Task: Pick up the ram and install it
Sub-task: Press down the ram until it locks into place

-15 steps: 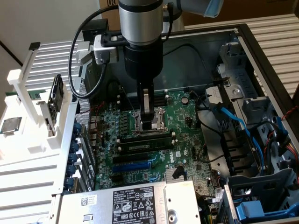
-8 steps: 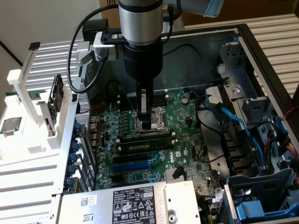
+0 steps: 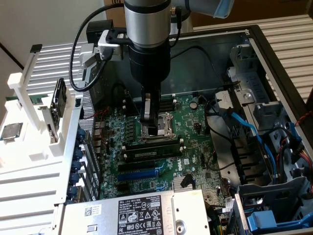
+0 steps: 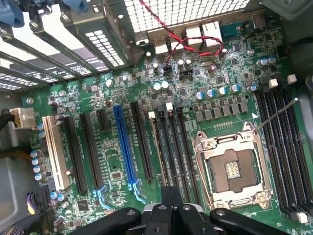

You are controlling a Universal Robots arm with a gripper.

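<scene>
So the pincer point(image 3: 151, 126) is clenched, fingers pressed together with nothing between them as far as the wrist view point(image 4: 171, 198) shows. In the exterior view it hangs straight down over the CPU socket point(image 3: 169, 128), with its tips close above the socket's metal frame; I can't tell if they're actually touching it.

The ram point(image 3: 152, 142) isn't in the pincer. It sits along a memory slot just beside the CPU socket, on the side facing the blue expansion slot point(image 3: 140, 174), with white end clips point(image 3: 123, 145) at both ends. Can't say from here whether it's pushed all the way in. A black expansion slot point(image 3: 155, 152) runs just past it, farther from the socket.

Further out from the socket, past the blue slot, there's the silver power supply point(image 3: 146, 210) with its big label. On the other side of the socket, toward the exterior view's right, blue cables point(image 3: 249, 129) loop around the drive bays.
</scene>
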